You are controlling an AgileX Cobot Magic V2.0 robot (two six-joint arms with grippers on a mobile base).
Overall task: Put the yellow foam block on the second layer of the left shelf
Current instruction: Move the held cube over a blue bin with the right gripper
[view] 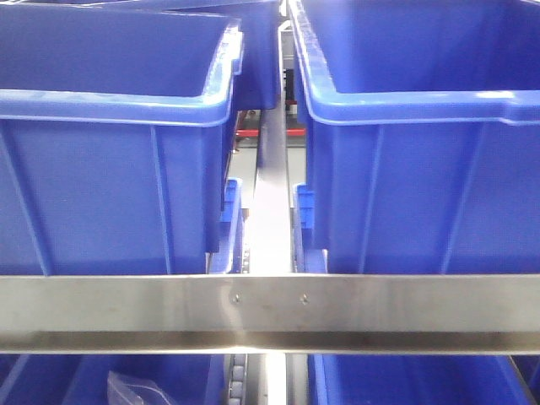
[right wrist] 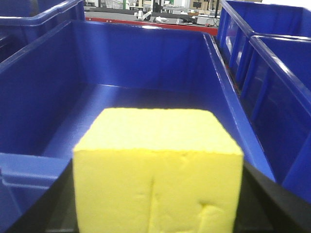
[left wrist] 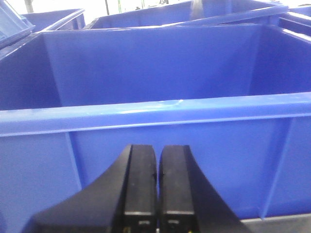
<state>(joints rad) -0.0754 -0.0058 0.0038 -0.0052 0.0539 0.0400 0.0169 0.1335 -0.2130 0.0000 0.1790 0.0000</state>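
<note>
The yellow foam block [right wrist: 158, 160] fills the lower middle of the right wrist view, dented on its near face. My right gripper [right wrist: 158, 196] is shut on it, with one black finger [right wrist: 51, 206] showing at each side. The block hangs over the near rim of a long blue bin [right wrist: 146, 63] whose floor is bare. In the left wrist view my left gripper [left wrist: 158, 162] is shut with nothing between its black fingers, facing the outer wall of a blue bin [left wrist: 146, 114]. Neither gripper nor the block shows in the front view.
Two large blue bins [view: 101, 194] [view: 422, 194] stand side by side on a shelf layer behind a steel rail [view: 270, 312], split by a steel post [view: 270, 211]. More blue bins sit below; one holds a clear bag [view: 135, 390]. Further bins [right wrist: 272, 97] flank the right gripper.
</note>
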